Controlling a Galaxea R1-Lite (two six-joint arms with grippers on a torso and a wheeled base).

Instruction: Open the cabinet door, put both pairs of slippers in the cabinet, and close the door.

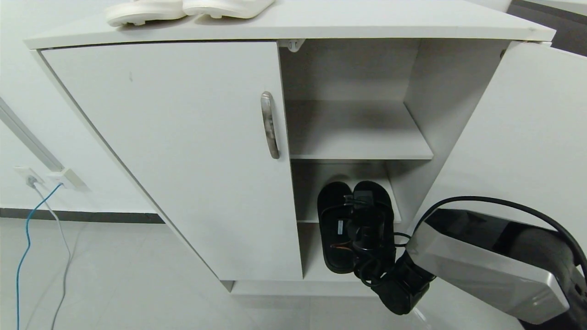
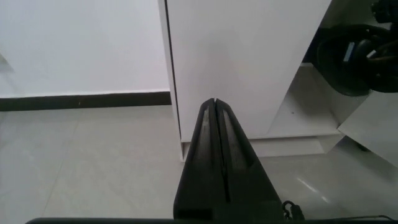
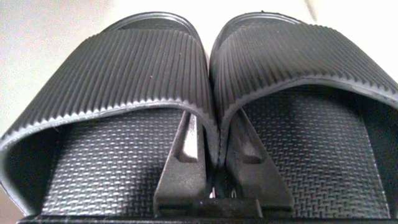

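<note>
The white cabinet has its left door shut and its right door swung open. A pair of black slippers is side by side at the opening, level with the lower shelf. My right gripper is shut on them; its fingers pinch the two inner edges of the black slippers together. I cannot tell whether they touch the shelf. A pair of white slippers lies on the cabinet top. My left gripper is shut and empty, low in front of the closed door.
The upper shelf inside is bare. A metal handle runs down the closed door's edge. A wall socket with blue and grey cables is at the left, above open tiled floor.
</note>
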